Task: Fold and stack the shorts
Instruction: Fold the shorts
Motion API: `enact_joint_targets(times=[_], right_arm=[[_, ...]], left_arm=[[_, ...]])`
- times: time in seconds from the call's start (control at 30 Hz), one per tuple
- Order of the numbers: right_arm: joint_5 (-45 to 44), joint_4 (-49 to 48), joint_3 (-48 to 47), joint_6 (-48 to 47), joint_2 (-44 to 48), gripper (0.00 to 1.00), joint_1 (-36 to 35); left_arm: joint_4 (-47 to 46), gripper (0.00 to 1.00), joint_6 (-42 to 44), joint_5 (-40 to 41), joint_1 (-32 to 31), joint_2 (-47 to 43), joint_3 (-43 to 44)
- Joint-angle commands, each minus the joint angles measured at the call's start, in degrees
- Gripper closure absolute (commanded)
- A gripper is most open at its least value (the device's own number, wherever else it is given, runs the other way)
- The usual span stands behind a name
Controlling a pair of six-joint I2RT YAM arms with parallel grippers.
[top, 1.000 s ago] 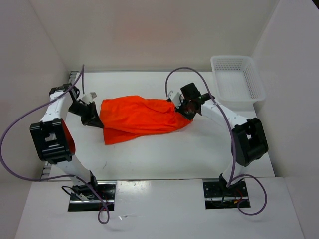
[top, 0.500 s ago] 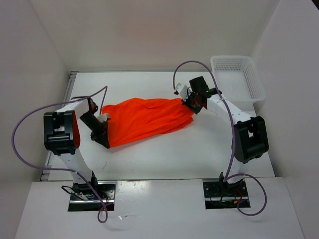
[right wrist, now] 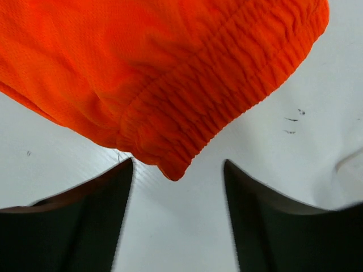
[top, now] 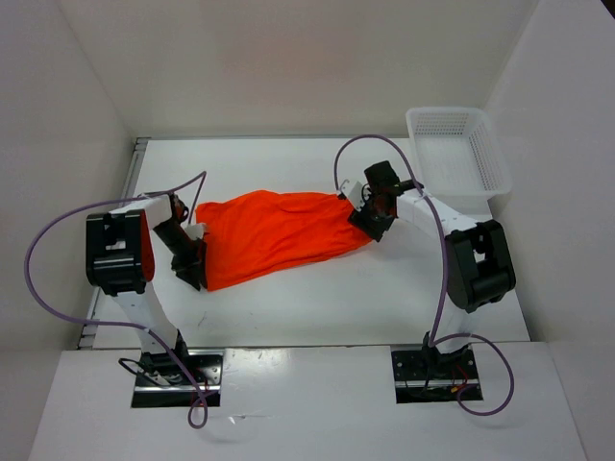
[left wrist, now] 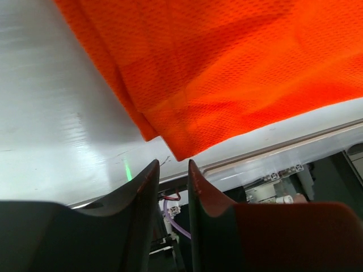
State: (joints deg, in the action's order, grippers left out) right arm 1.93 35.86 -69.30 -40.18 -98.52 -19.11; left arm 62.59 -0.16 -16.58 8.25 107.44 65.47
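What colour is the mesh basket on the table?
The basket is white, seen best in the top external view.

The left arm [top: 144, 307] and the right arm [top: 432, 216] are each built of white links and boxy black joint housings. A thin purple cable [top: 363, 137] is looped along each. Dark, curved fingers [left wrist: 142, 204] are fitted to the left end effector [left wrist: 173, 170] and the right end effector [right wrist: 178, 164].

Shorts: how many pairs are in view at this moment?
1. The orange shorts lie spread across the middle of the table, waistband toward the right. None shows in the white basket at the far right corner; anything beneath the shorts is hidden.
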Motion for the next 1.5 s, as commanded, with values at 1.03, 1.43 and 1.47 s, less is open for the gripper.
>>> enact_joint_targets(times=[1.03, 1.43, 1.47], right_arm=[[2.4, -10.1, -22.2, 21.6, -21.4, 0.69, -1.5], [-21.0, -20.3, -23.2, 29.2, -26.3, 0.69, -1.5], [-21.0, -20.8, -23.3, 29.2, -26.3, 0.69, -1.5]], left_arm=[[-34.8, 0.54, 0.2, 10.9, -1.7, 13.8, 25.4], [-32.4, 0.65, 0.2, 18.9, -1.7, 25.5, 37.1], [-32.4, 0.63, 0.2, 18.9, -1.7, 25.5, 39.5]])
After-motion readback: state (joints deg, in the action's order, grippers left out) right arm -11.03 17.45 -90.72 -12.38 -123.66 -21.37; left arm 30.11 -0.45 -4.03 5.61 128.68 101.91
